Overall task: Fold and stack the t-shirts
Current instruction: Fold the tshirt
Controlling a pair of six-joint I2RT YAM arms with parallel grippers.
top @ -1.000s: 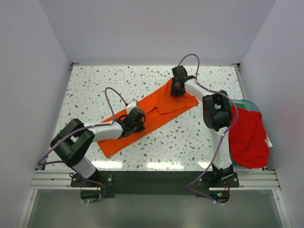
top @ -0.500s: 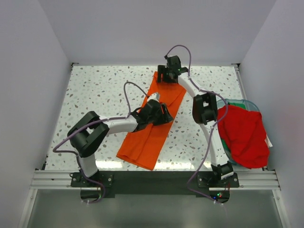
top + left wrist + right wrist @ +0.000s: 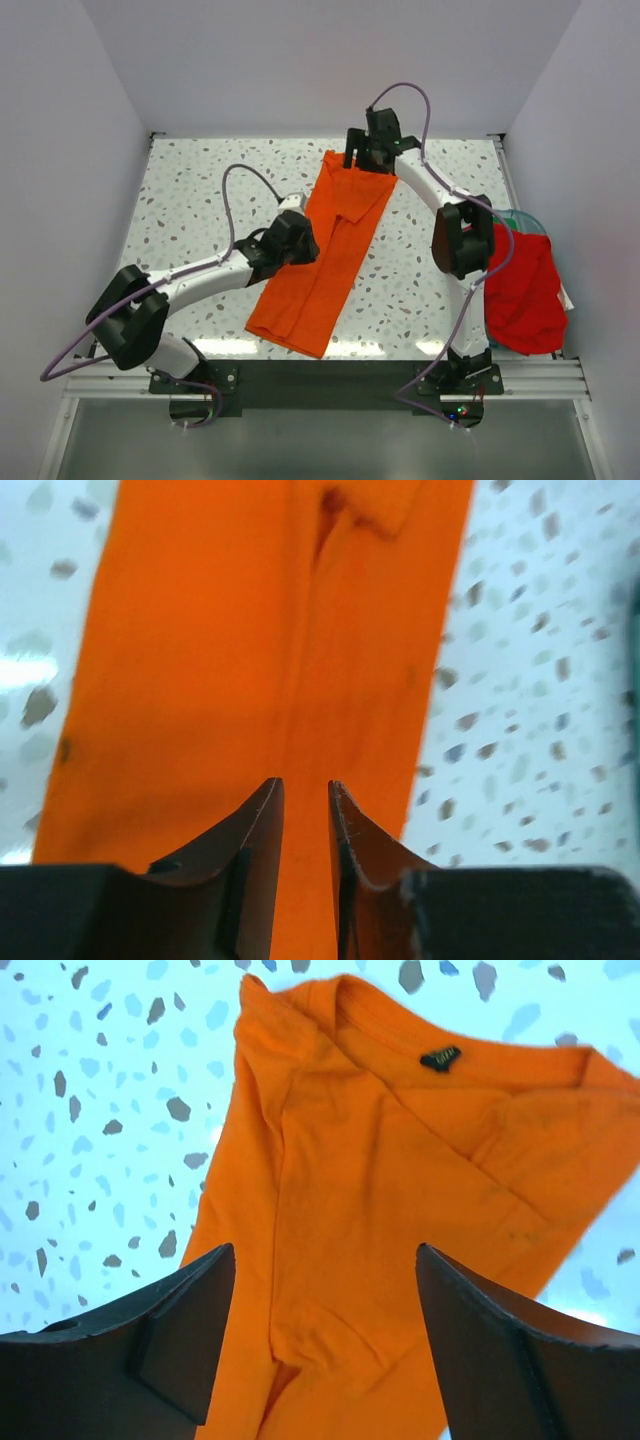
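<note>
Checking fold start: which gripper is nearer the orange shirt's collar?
Right. The right gripper hovers open over the collar at the far end of the orange shirt; the left gripper is over its middle.

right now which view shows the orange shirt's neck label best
Right wrist: the dark neck label sits plainly inside the collar of the orange shirt. Top external shows the whole shirt, label too small to see. Left wrist shows only the shirt's body.
</note>
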